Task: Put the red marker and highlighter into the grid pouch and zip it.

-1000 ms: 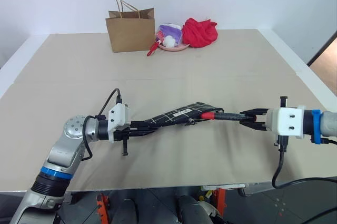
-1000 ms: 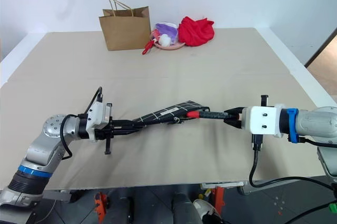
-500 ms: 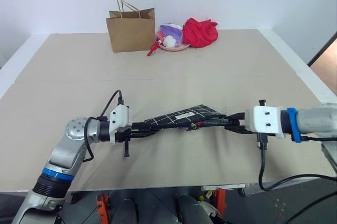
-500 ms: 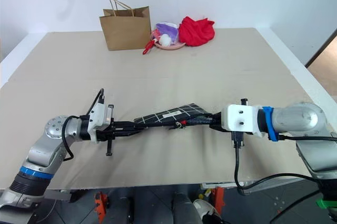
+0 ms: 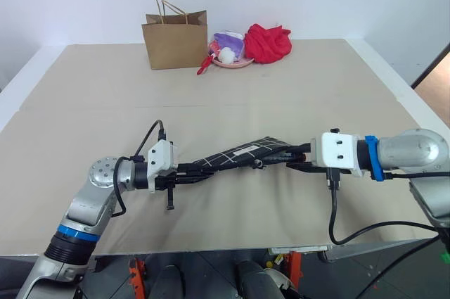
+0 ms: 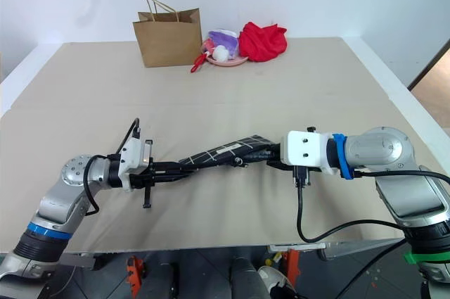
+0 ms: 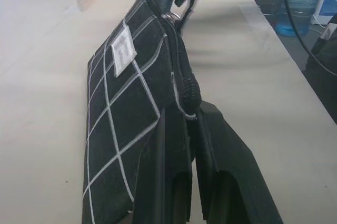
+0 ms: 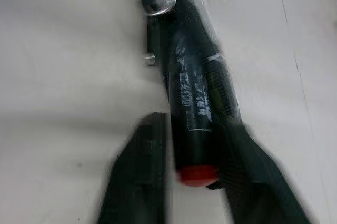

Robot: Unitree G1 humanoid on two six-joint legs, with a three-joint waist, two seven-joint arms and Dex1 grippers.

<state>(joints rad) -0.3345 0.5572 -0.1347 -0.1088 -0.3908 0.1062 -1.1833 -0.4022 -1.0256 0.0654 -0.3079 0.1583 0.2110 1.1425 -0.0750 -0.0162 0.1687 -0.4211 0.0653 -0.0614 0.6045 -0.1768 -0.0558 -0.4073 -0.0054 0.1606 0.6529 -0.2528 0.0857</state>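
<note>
The grid pouch (image 5: 239, 153), black with white lines and a small white label, hangs tilted above the table. My left gripper (image 5: 204, 167) is shut on its lower edge by the zipper (image 7: 181, 84). My right gripper (image 5: 294, 157) is at the pouch's raised open end. In the right wrist view the red marker (image 8: 197, 103) lies between that gripper's fingers (image 8: 139, 182). Its black barrel runs into the pouch mouth and a red end points back toward the wrist. The fingers stand slightly apart from the barrel, open. The highlighter is out of view.
A brown paper bag (image 5: 174, 39), a pink dish (image 5: 230, 62) with small items and a red cloth bundle (image 5: 267, 42) sit at the table's far edge. Water bottles (image 7: 300, 2) stand on the floor beyond the table's right side.
My right gripper has moved left up to the pouch mouth, sliding the marker further inside, but part of its barrel and its red end still show between the gripper's fingers. The left gripper has held still.
</note>
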